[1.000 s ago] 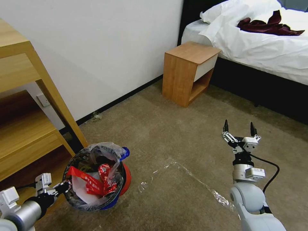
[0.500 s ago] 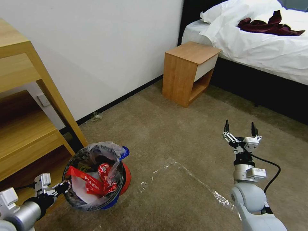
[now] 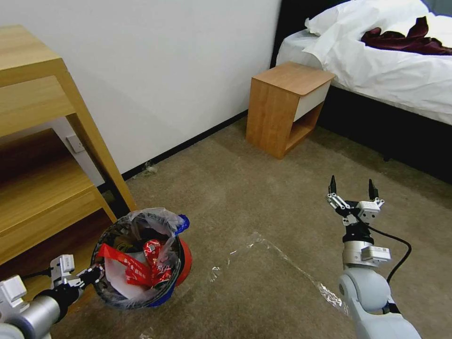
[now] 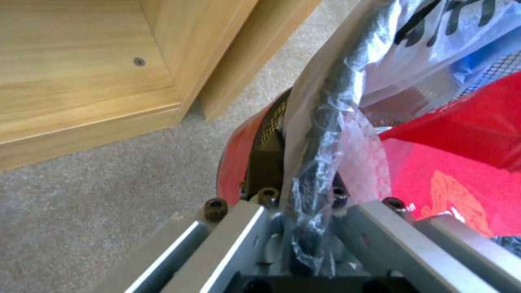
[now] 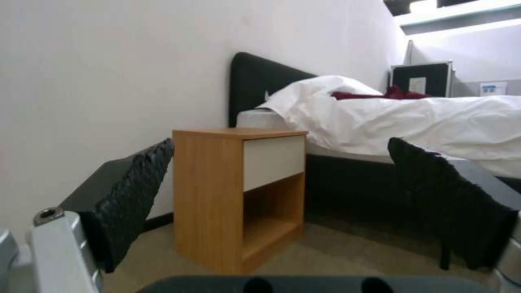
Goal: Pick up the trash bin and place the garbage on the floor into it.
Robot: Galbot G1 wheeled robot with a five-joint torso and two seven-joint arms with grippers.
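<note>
The trash bin (image 3: 181, 263), red and blue with a black rim and a crinkly clear bag, sits at the lower left of the head view, beside the wooden shelf. Red wrappers (image 3: 134, 269) and white paper lie inside it. My left gripper (image 3: 96, 272) is shut on the bin's near rim; the left wrist view shows the bagged black rim (image 4: 315, 162) clamped between the fingers. My right gripper (image 3: 352, 187) hovers open above the floor (image 3: 263, 197) at the right, holding nothing. A small scrap of garbage (image 3: 149, 168) lies by the baseboard.
A tall wooden shelf unit (image 3: 42, 155) stands close on the left. A wooden nightstand (image 3: 287, 108) and a bed (image 3: 391, 70) with white sheets stand at the back right. Shiny clear tape (image 3: 282, 256) crosses the carpet between the arms.
The whole head view has shifted a little to the right, so the camera turned slightly left. Both arms and the bin keep their places relative to me.
</note>
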